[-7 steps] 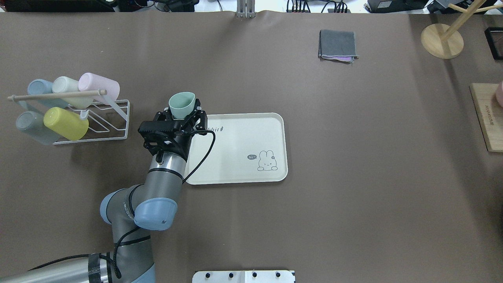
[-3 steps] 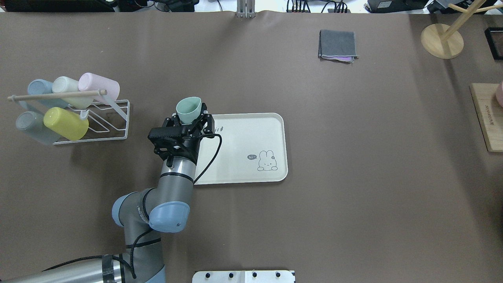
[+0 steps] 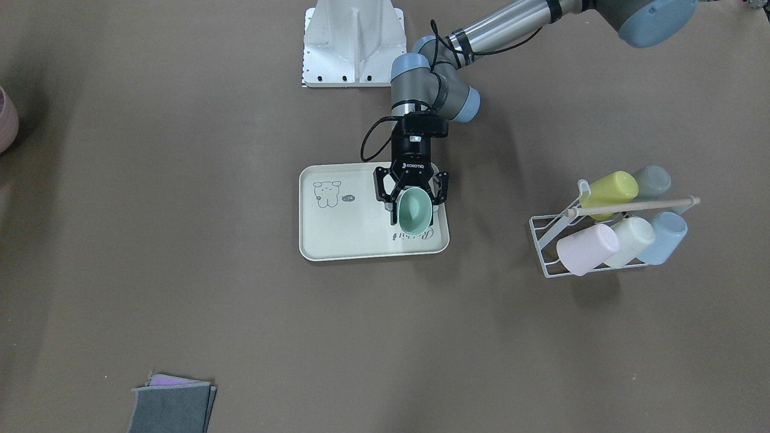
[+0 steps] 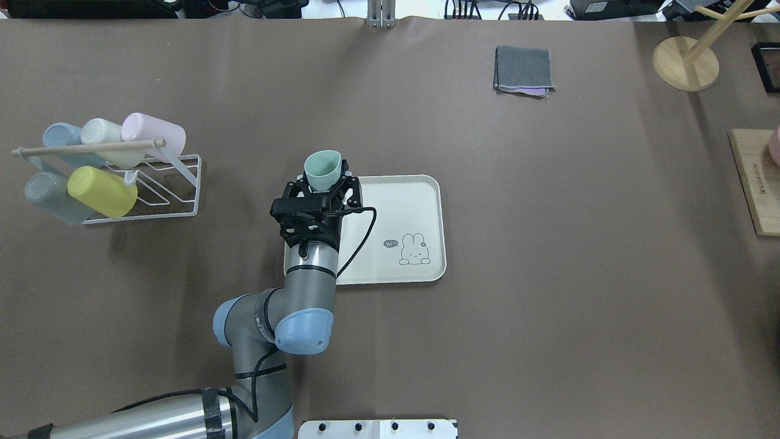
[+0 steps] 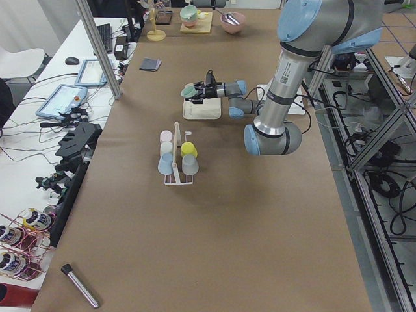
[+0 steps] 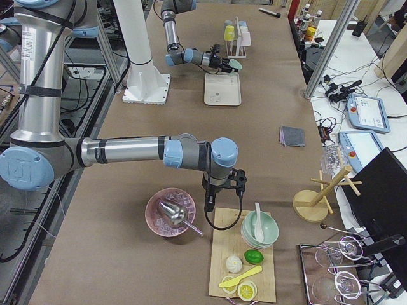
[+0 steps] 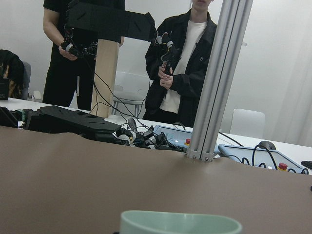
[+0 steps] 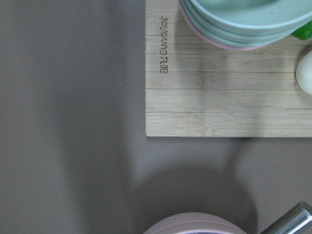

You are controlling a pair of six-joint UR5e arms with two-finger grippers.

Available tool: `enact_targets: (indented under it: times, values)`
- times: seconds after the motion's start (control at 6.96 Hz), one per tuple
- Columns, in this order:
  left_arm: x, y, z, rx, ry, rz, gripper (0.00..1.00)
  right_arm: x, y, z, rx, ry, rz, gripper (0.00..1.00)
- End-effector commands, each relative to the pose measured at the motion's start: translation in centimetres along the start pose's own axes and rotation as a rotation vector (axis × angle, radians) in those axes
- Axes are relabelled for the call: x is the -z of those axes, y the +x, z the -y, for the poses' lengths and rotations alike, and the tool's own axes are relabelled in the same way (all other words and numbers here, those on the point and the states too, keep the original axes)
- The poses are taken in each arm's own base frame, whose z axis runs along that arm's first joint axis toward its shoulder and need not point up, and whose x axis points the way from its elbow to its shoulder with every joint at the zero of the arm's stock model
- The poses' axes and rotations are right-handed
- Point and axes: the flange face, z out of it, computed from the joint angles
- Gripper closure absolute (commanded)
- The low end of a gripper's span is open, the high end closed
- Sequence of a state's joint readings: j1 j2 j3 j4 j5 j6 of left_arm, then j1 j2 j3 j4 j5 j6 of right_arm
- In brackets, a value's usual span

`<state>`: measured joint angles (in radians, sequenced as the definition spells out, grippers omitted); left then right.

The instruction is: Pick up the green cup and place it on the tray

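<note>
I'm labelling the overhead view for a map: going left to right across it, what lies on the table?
Wire cup rack, tray, folded grey cloth, round wooden stand base, wooden board.

left hand [image 4: 323, 181] carrying green cup [image 4: 322, 169] shifted right, now above tray [image 4: 414, 207], at its far-left corner

Bright, even overhead light; soft shadows lie on the table [image 4: 548, 274] beside the wire rack [image 4: 159, 190]; the near green cup [image 7: 180, 223] looks blurred
</note>
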<state>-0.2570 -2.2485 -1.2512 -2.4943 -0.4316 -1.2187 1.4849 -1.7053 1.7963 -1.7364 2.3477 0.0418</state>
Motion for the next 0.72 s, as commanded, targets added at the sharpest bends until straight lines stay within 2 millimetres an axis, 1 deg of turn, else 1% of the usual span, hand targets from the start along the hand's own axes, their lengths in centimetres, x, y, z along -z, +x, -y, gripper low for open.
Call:
enact_targets:
  times: [0.0, 0.14, 0.29, 0.43, 0.57]
  values:
    - [-0.7, 1.9, -0.9, -0.039, 0.018, 0.025, 0.36, 0.2, -0.2, 0.3, 0.002, 0.005, 0.000, 0.00]
    - [-0.9, 2.3, -0.8, -0.046, 0.020, 0.030, 0.36, 0.7, -0.7, 0.4, 0.007, 0.015, 0.003, 0.00]
    - [-0.9, 2.2, -1.2, -0.054, 0.016, 0.032, 0.32, 1.0, -1.0, 0.7, 0.013, 0.020, 0.003, 0.00]
    - [-0.9, 2.1, -1.9, -0.084, 0.007, 0.042, 0.31, 0.9, -0.9, 1.3, 0.023, 0.029, -0.001, 0.00]
    - [-1.0, 1.9, -2.7, -0.122, -0.002, 0.056, 0.31, 0.0, -0.1, 1.7, 0.032, 0.040, 0.000, 0.00]
